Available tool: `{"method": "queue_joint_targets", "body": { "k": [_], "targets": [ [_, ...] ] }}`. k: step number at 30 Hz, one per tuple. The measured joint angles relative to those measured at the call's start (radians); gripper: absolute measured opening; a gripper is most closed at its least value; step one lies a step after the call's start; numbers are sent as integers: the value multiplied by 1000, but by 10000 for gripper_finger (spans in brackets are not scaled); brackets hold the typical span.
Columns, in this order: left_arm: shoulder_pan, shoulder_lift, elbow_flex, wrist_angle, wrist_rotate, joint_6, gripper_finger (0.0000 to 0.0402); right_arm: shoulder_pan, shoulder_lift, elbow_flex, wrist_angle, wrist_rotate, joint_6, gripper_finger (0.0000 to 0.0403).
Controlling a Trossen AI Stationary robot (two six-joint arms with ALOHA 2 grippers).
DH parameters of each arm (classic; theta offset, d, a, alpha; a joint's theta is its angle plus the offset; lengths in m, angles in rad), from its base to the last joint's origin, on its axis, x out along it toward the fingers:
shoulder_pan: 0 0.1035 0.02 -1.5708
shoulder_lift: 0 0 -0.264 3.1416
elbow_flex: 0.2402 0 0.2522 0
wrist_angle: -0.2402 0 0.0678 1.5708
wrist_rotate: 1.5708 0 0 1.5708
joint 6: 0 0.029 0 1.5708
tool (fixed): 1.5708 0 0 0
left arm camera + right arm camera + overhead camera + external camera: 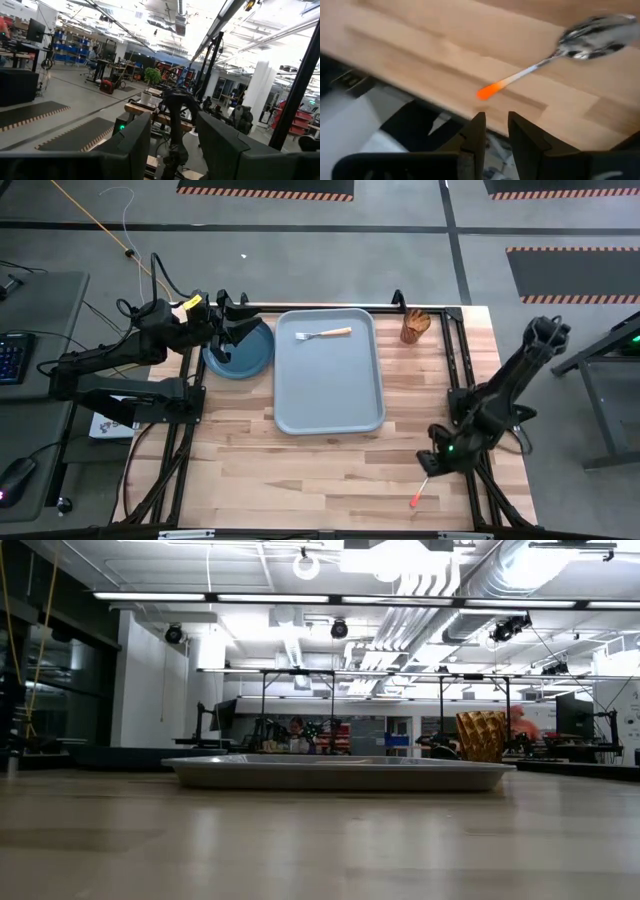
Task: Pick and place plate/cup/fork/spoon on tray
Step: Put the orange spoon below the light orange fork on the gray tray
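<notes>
The grey-blue tray [330, 385] lies mid-table, with the fork [323, 334] on its far part; the tray also shows in the low view [340, 773]. The teal plate [248, 355] lies on the table at the tray's left. My left gripper [235, 330] hovers over the plate's far-left part, open, fingers level [175, 145], nothing between them. The amber cup [414, 326] stands on the table by the tray's far right corner. The spoon [555, 57] lies flat near the table's near right edge [420, 492]. My right gripper [496, 131] hovers above the spoon's bowl end, a narrow gap between its fingers.
The table's near edge [445, 107] runs close behind the spoon's handle. Black frame rails [455, 380] stand along the table's left and right sides. Bare wood lies between the tray and the near edge.
</notes>
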Motion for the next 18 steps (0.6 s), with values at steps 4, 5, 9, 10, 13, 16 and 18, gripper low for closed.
{"method": "queue_joint_targets", "body": {
  "k": [4, 5, 9, 10, 13, 16, 18],
  "targets": [
    [0, 0, 0, 0, 0, 0, 149, 1, 94, 0, 27, -102, 35, 74],
    [0, 0, 0, 0, 0, 0, 149, 1, 115, 0, 35, -112, 38, 74],
    [0, 0, 0, 0, 0, 0, 149, 1, 170, 0, 58, -140, 47, 75],
    [0, 0, 0, 0, 0, 0, 149, 1, 179, 0, 59, -141, 48, 77],
    [0, 0, 0, 0, 0, -1, 149, 1, 187, 0, 66, -139, 50, 99],
    [0, 0, 0, 0, 0, -2, 149, 1, 187, 0, 59, -137, 50, 135],
    [0, 0, 0, 0, 0, -2, 149, 1, 187, 0, 39, -150, 63, 162]
  ]
}}
